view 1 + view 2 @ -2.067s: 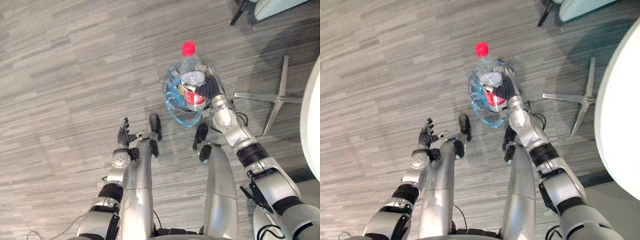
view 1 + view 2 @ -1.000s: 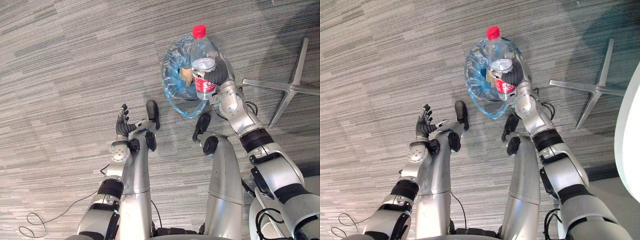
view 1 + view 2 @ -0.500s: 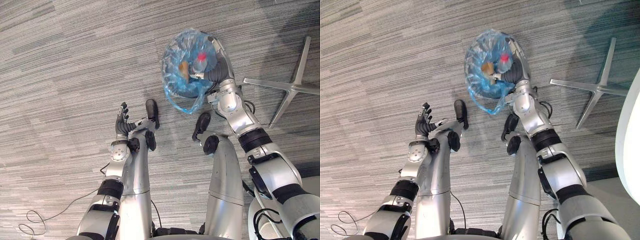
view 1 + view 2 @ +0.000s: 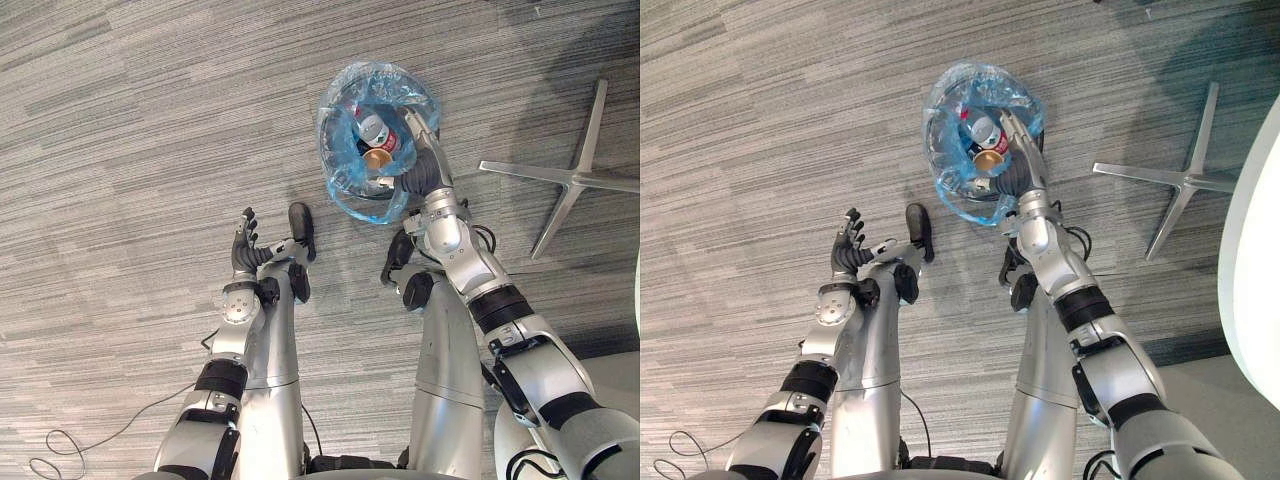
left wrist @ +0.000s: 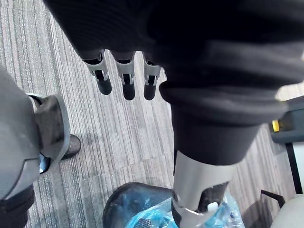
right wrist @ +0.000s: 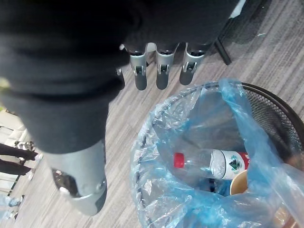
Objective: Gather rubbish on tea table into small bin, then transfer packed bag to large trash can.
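Now, your right hand [image 4: 425, 162] hovers over the small bin [image 6: 278, 114] with fingers straight and nothing in them; the bottle [image 6: 211, 163] lies inside the blue bag [image 6: 190, 114] beside a paper cup [image 4: 377, 158]. The risk is that bag: its loose near edge sits just beside your fingers, so drawing back carelessly could snag it and tip the bin. Your left hand [image 4: 245, 255] hangs open, well apart to the left.

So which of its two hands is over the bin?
The right hand: its straight, empty fingers reach over the black mesh bin lined with a blue plastic bag. The left hand hangs open above the carpet, well aside.
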